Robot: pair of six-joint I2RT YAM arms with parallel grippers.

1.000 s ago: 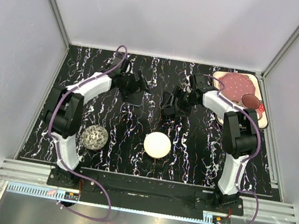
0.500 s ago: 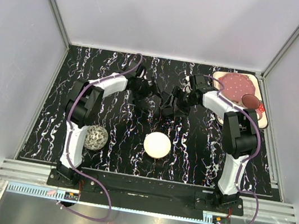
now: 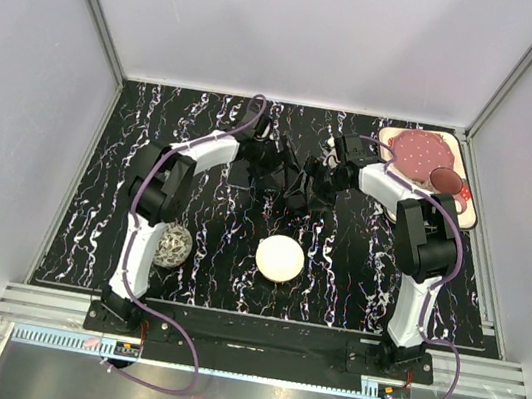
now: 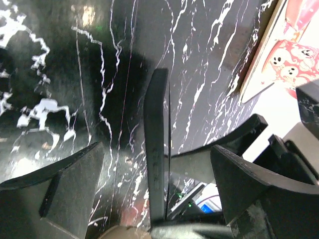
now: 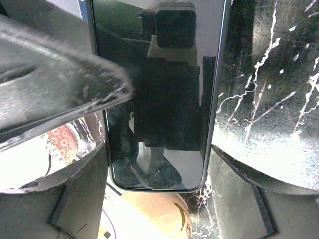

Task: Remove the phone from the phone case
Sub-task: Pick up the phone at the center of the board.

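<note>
Nearest the arm bases, a cream dome (image 3: pixel 280 258) sits on the black marbled worktop (image 3: pixel 335 276), with a patterned ball (image 3: pixel 174 245) off to its left beside the left arm. Further out, both arms meet mid-worktop, and from above it's just a dark tangle, no telling there who holds what. The wrist cameras sort it out. The right gripper (image 5: pixel 157 174) is pinching the phone (image 5: pixel 159 99) by its long edges, glossy screen facing that camera, a finger (image 5: pixel 239 194) snug on each side and the cream dome peeking past its lower end. The left wrist view catches the same phone edge-on, standing between the fingers (image 4: pixel 75 184) of the left gripper (image 4: pixel 159 164), which are spread wide and clear of it. Far right, that view also picks out a printed pink mug (image 4: pixel 291 57) on a pale board (image 4: pixel 256 82)
</note>
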